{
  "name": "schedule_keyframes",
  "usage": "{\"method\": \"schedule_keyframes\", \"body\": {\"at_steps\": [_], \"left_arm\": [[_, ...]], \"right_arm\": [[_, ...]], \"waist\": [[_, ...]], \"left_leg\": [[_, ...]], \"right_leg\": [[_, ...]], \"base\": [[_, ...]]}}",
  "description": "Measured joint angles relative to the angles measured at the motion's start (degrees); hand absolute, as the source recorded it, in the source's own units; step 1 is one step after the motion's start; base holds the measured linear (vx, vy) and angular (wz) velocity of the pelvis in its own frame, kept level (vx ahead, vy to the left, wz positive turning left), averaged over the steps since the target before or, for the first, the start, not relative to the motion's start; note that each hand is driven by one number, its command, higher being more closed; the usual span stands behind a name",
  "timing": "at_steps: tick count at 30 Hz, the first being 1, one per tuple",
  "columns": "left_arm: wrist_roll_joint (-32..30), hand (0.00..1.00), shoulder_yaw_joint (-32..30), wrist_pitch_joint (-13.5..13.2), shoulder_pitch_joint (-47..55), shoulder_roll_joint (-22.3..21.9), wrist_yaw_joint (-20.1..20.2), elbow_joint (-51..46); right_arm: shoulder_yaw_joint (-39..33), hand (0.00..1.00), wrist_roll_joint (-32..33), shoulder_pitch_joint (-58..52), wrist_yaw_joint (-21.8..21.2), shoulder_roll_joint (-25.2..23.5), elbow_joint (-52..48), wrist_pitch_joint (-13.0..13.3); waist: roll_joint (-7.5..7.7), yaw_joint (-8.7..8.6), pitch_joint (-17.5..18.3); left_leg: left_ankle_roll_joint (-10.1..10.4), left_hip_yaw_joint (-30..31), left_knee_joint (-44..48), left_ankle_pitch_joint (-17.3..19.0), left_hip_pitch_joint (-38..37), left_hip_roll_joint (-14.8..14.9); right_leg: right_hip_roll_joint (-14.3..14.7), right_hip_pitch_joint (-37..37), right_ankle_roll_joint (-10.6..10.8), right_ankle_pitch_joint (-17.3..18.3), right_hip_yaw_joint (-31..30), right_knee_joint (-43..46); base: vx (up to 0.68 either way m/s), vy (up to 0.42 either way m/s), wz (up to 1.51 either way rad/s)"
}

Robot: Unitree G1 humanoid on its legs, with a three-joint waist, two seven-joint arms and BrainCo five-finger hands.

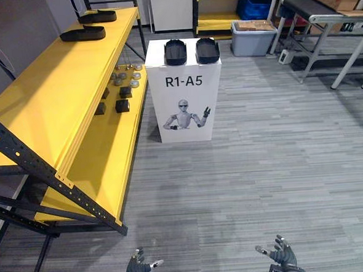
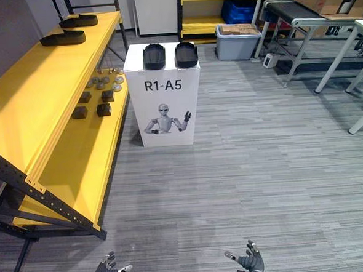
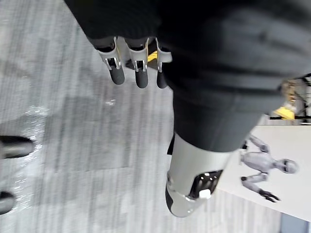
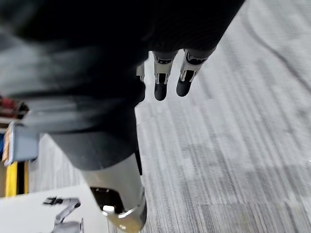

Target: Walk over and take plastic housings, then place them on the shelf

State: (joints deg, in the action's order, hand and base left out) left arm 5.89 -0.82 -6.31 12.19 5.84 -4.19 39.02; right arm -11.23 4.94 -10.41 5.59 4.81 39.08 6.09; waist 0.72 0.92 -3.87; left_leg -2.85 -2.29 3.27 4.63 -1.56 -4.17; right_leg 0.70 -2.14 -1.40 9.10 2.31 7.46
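Hanging low over the floor (image 1: 263,168), left hand (image 1: 138,268) and right hand (image 1: 281,255) are both empty, fingers loose and spread. Well ahead, the eye views give two housings (image 1: 175,52) side by side atop the white box (image 1: 186,105), plus a second pair (image 1: 83,33) on the yellow shelf (image 1: 56,100) at left. Each wrist view adds its own straight fingers (image 3: 141,73) up close, with the box's printed robot figure (image 3: 265,170) past the thumb.

Black plastic housings (image 1: 175,52), white stand (image 1: 167,109), yellow shelf (image 1: 61,88), grey streaked carpet (image 1: 263,168).
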Motion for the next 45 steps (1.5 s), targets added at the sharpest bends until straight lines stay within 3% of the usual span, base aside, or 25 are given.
{"method": "schedule_keyframes", "body": {"at_steps": [7,22,24,28,30,32,35,37,39,40,41,42,43,44,45], "left_arm": [[-1.7,0.0,0.0,-0.4,1.1,0.0,1.6,-5.5],[-1.6,0.0,0.0,-0.4,1.1,-1.1,1.2,-6.4],[-1.6,0.0,0.0,-0.4,0.9,-1.1,0.9,-6.4],[-1.5,0.0,0.0,-0.4,0.8,-1.4,0.4,-6.4],[-1.5,0.0,0.0,-0.3,0.9,-1.5,-0.1,-6.7],[-1.5,0.0,0.0,-0.2,0.9,-1.6,-0.2,-7.2],[-1.5,0.0,0.1,0.0,0.7,-1.4,-0.4,-8.3],[-1.4,0.0,0.2,0.1,0.3,-1.3,-0.5,-8.6],[-0.8,0.0,0.6,0.3,-1.8,-0.7,-0.7,-8.6],[-0.4,0.0,0.6,0.2,-3.8,-0.6,-0.9,-8.5],[-0.4,0.0,0.6,0.1,-5.2,-0.5,-1.4,-8.4],[-0.4,0.0,0.6,0.0,-6.0,-0.3,-1.8,-7.9],[-0.4,0.0,0.6,-0.1,-6.5,-0.7,-1.9,-7.1],[-0.4,0.0,0.5,-0.1,-6.9,-0.9,-1.9,-6.6],[-0.5,0.0,0.5,0.1,-7.5,-1.3,-1.9,-6.3]], "right_arm": [[0.1,0.0,-4.5,0.6,-2.2,0.0,0.0,0.2],[0.1,0.0,-3.0,3.6,-2.1,-0.1,3.4,0.1],[0.1,0.0,-2.5,4.6,-1.9,-0.1,3.7,0.1],[0.0,0.0,-2.2,5.7,-0.9,-0.1,4.7,-0.3],[0.0,0.0,-2.2,6.2,-0.8,-0.1,4.8,-0.4],[0.0,0.0,-2.2,6.0,-0.5,-0.1,4.7,-0.4],[0.1,0.0,-2.2,4.0,-0.5,-0.3,4.2,-0.7],[0.2,0.0,-2.2,3.6,-0.4,-0.3,4.1,-1.0],[0.3,0.0,-2.2,3.8,-0.1,-0.2,4.0,-1.0],[0.9,0.0,-2.2,4.3,0.0,0.2,4.0,-1.1],[1.3,0.0,-2.2,4.8,0.1,0.6,4.1,-1.0],[1.3,0.0,-2.1,5.0,0.2,1.0,4.5,-1.0],[1.2,0.0,-2.1,5.3,0.3,1.8,4.9,-1.0],[1.2,0.0,-2.1,6.7,0.4,2.2,4.9,-1.0],[1.2,0.0,-2.1,7.5,0.5,2.3,4.3,-1.0]], "waist": [[-0.23,-0.34,-0.8],[-0.49,-0.65,-1.2],[-0.56,-0.56,-1.5],[-1.01,0.08,-2.4],[-1.42,0.17,-2.8],[-1.59,0.3,-3.6],[-1.46,-0.13,-4.9],[-1.6,-0.29,-5.4],[-1.73,-1.46,-6.2],[-2.27,-2.34,-7.2],[-1.98,-2.89,-7.2],[-2.0,-3.11,-7.4],[-2.95,-3.2,-7.1],[-3.84,-2.79,-7.0],[-3.78,-2.8,-7.2]], "left_leg": [[0.5,0.8,-1.1,0.0,-1.8,0.0],[0.9,-0.9,-0.9,0.1,-1.4,0.1],[1.6,-2.1,0.7,0.9,0.7,0.3],[0.5,-4.2,5.0,3.9,3.6,1.0],[0.3,-5.0,7.7,6.2,5.1,1.3],[-1.1,-5.6,10.1,9.3,5.2,1.0],[-2.4,-3.9,11.6,12.5,1.2,-0.2],[-2.8,-2.4,12.0,14.2,-1.1,-0.1],[-2.8,0.5,11.1,15.0,-3.6,0.6],[-2.8,2.7,9.2,15.0,-5.5,2.0],[-1.1,4.5,7.6,15.0,-7.3,2.9],[0.4,5.6,7.1,15.6,-8.8,3.6],[1.6,6.1,7.2,16.3,-9.8,4.9],[3.5,5.7,8.4,15.4,-9.3,6.3],[6.8,5.0,11.7,12.0,-8.5,6.3]], "right_leg": [[0.0,-1.9,0.0,0.0,0.3,-1.0],[0.1,-1.0,0.2,-0.1,-1.0,-1.0],[0.1,0.6,0.8,-0.5,-2.0,-0.9],[0.5,2.4,1.1,-0.5,-4.0,-0.3],[0.6,4.3,2.9,1.1,-4.6,2.7],[-0.2,10.1,5.8,5.5,-3.2,16.7],[-3.0,19.4,5.3,7.3,1.5,39.2],[-3.9,23.5,5.2,8.2,3.7,40.8],[-3.7,27.7,4.9,8.1,5.1,37.0],[-3.0,29.7,3.7,6.8,5.3,30.2],[-2.2,30.3,3.4,2.1,5.9,20.0],[-1.8,30.2,2.1,-6.1,5.9,16.4],[-1.1,29.9,-1.4,-9.0,6.5,17.4],[-0.6,30.1,-2.6,-7.4,7.2,19.2],[-1.0,29.4,-3.5,-5.3,7.9,20.7]], "base": [[0.01,-0.005,0.03],[-0.05,0.006,-0.06],[-0.06,0.026,-0.25],[-0.02,0.045,-0.28],[0.03,0.081,-0.3],[0.03,0.087,-0.19],[0.21,0.119,0.19],[0.33,0.047,0.39],[0.46,-0.018,0.79],[0.58,-0.116,1.04],[0.58,-0.148,1.08],[0.64,-0.199,0.78],[0.68,-0.225,0.35],[0.83,-0.29,0.18],[0.69,-0.237,0.1]]}}
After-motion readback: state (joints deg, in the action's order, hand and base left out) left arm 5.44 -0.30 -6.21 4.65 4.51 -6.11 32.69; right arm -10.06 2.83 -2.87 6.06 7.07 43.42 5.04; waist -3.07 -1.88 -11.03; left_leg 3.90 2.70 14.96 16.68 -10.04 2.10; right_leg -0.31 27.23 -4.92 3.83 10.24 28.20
